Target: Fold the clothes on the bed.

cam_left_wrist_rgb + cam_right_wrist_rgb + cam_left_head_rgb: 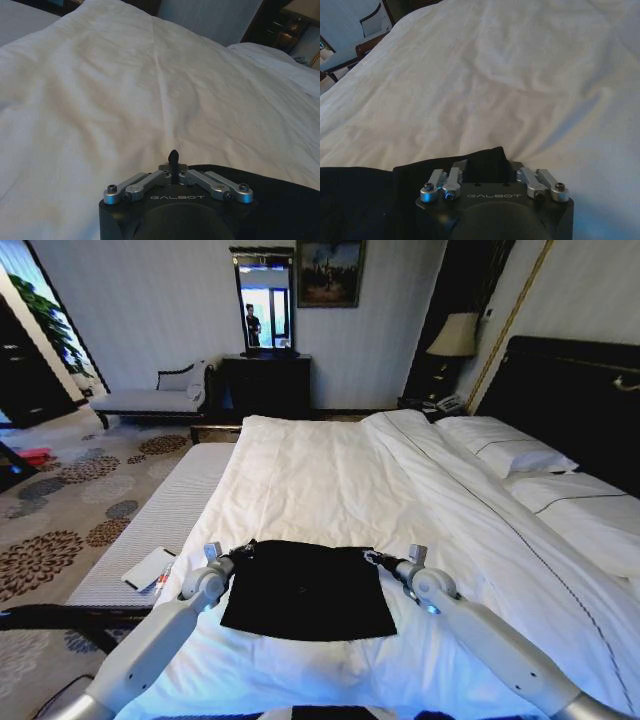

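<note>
Your head camera looks across a hotel bedroom with a patterned carpet, a dark dresser (265, 383) with a mirror against the far wall, and a pale chaise (155, 397) to its left. Directly before you is the bed (330, 475), large, covered by a white duvet, with pillows (505, 447) and a dark headboard (580, 390) on the right side.

On the near part of the duvet lies the black T-shirt (308, 592), spread as a roughly rectangular dark shape, already folded smaller; no lettering shows on the visible face.

Your left hand (238, 554) sits at the shirt's far left corner. In the left wrist view the left hand's (173, 157) fingers are drawn together, pinching a small tuft of black cloth, with the shirt's edge (280, 200) beside it on the duvet.

Your right hand (378, 559) sits at the shirt's far right corner. In the right wrist view the right hand (487, 162) is closing on a fold of black fabric that stands up between the fingers, with the rest of the shirt (360, 200) trailing off to one side.

A white flat object (148, 567) lies on the striped bench to your left.
</note>
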Available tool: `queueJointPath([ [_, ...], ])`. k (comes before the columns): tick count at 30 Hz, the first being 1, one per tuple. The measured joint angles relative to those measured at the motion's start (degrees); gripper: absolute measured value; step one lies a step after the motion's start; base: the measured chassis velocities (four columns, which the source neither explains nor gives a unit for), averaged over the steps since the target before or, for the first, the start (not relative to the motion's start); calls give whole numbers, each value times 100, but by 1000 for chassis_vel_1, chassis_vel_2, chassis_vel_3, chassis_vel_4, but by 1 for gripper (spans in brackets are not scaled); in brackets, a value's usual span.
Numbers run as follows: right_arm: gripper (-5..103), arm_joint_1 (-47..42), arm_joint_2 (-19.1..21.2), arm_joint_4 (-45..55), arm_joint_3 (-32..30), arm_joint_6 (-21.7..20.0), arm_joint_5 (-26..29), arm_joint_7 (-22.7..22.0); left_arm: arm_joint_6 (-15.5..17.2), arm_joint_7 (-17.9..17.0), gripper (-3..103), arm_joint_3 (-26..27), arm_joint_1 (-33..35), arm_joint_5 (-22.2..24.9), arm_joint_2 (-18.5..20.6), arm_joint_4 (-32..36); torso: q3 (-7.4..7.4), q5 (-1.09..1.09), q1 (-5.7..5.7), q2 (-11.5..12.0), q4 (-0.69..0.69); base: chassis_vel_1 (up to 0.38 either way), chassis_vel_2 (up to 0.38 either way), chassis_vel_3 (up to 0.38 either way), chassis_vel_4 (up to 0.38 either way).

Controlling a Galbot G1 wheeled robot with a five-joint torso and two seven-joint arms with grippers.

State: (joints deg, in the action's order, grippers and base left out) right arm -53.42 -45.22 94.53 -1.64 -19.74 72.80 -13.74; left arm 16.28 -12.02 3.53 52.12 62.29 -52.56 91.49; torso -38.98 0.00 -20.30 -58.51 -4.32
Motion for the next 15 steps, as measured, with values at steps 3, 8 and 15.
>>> queueJointPath([
  [3,31,-18,3,39,5,9,-4,-10,-3,-6,1,1,-1,2,-7,0,0,0,0,1,0,0,0,0,0],
  [8,15,-23,7,89,6,17,-5,-60,-8,-16,1,9,5,8,-13,5,0,0,0,0,0,0,0,0,0],
  [15,1,-46,12,206,-15,44,6,-85,-11,-62,1,25,32,12,-16,57,0,0,0,0,0,0,0,0,0],
])
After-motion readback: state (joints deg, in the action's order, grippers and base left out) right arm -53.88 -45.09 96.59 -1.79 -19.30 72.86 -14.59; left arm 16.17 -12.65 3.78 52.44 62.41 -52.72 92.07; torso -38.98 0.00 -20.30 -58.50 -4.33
